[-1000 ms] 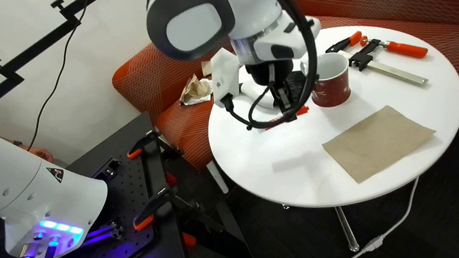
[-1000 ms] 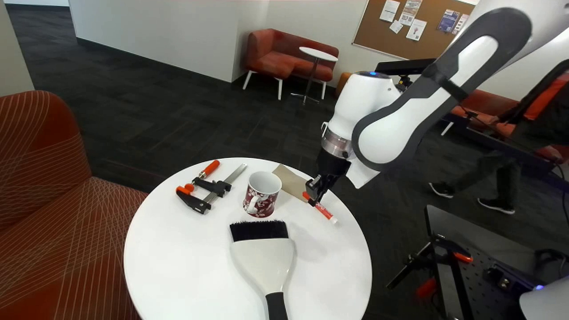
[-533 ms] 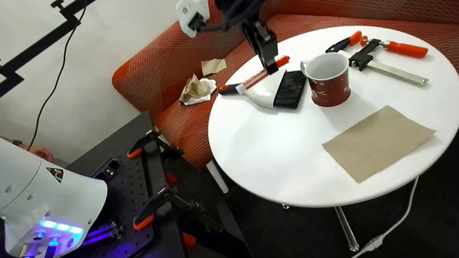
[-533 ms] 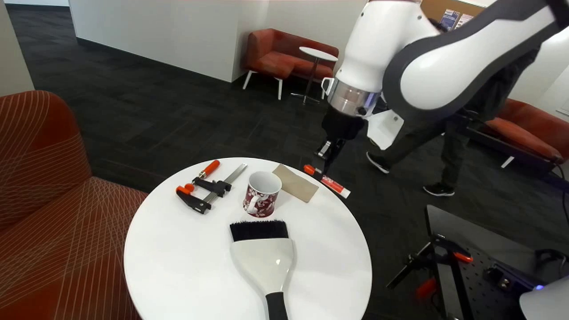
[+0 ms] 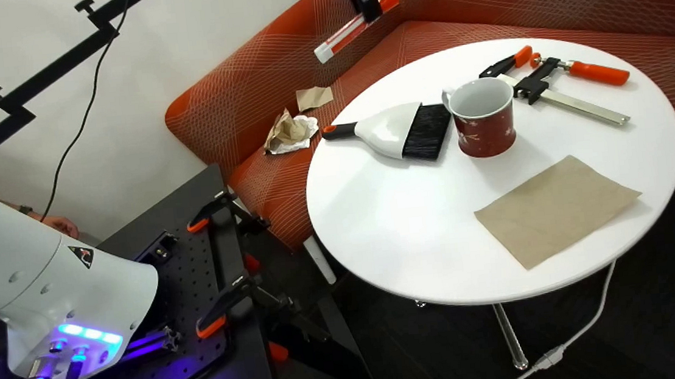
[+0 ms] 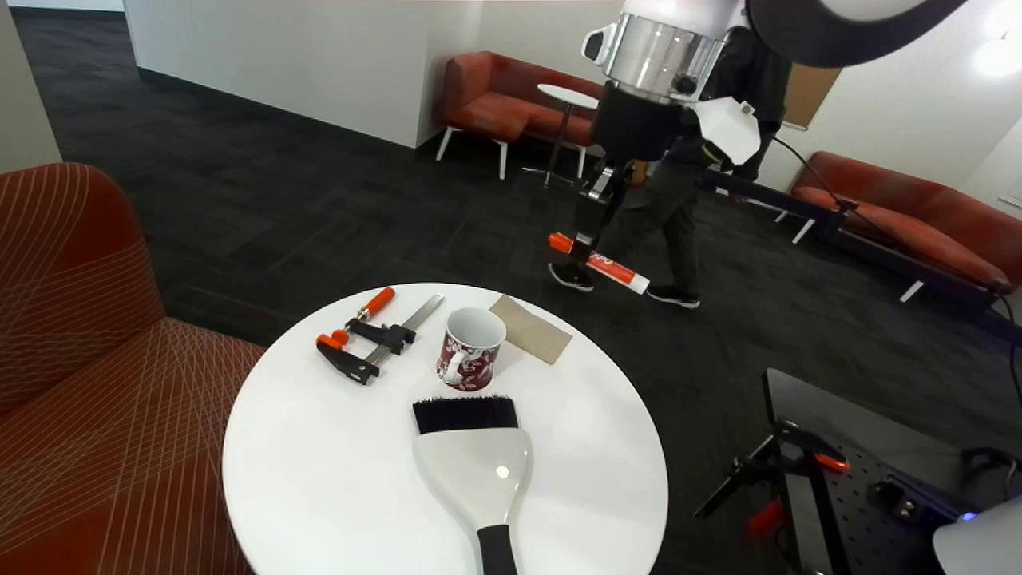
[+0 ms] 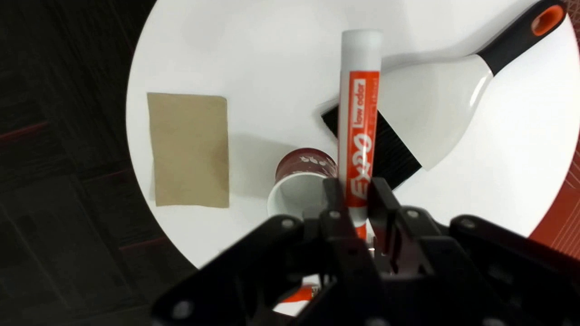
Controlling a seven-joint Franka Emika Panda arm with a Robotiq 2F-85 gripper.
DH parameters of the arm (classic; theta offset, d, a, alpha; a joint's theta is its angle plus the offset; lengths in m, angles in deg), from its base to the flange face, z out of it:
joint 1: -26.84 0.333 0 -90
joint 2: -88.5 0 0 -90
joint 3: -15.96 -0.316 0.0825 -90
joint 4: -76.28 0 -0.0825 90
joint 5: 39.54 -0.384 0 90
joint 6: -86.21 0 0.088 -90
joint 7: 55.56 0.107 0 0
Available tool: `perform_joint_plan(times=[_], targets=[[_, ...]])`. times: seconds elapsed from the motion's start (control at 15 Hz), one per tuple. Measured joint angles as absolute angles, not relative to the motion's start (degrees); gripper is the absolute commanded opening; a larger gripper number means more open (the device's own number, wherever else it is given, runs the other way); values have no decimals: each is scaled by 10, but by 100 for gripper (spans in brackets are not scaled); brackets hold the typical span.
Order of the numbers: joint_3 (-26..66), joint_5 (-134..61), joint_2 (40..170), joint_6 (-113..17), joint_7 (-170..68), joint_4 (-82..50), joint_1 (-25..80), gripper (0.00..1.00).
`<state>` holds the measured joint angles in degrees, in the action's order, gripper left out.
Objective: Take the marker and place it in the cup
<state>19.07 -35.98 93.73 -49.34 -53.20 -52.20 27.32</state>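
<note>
My gripper [image 5: 370,14] is shut on the red marker [image 5: 345,36] and holds it in the air, well above the table. In an exterior view my gripper [image 6: 585,246] grips the marker [image 6: 615,271] near its red cap, and the marker slants. In the wrist view the white end of the marker [image 7: 361,122] points away from the fingers [image 7: 355,194], which cover part of its cap. The dark red cup [image 5: 487,132] stands upright on the table, with no contents visible. It also shows in an exterior view [image 6: 469,371] and, partly hidden behind the fingers, in the wrist view [image 7: 302,163].
A white brush with black bristles [image 5: 390,133] lies beside the cup on the round white table [image 5: 414,231]. A bar clamp with orange handles [image 5: 580,104] lies behind the cup. A brown paper sheet [image 5: 559,210] lies near the edge. A person [image 6: 679,231] walks in the background.
The marker was low over the table, in my gripper's grasp, one second ago. My gripper has lifted it high above the table. The cup, brush, clamp and paper have not moved.
</note>
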Motion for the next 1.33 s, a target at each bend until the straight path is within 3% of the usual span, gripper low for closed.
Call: perform_joint_plan(times=[0.27,0.33,0.8,1.33], targets=[[188,-361,936,-493,-540,-521,273,19],[188,-361,936,-493,-540,-521,273,5],[188,-290,939,-538,-463,-523,274,5],[214,-6,977,-623,-107,-506,292,5]])
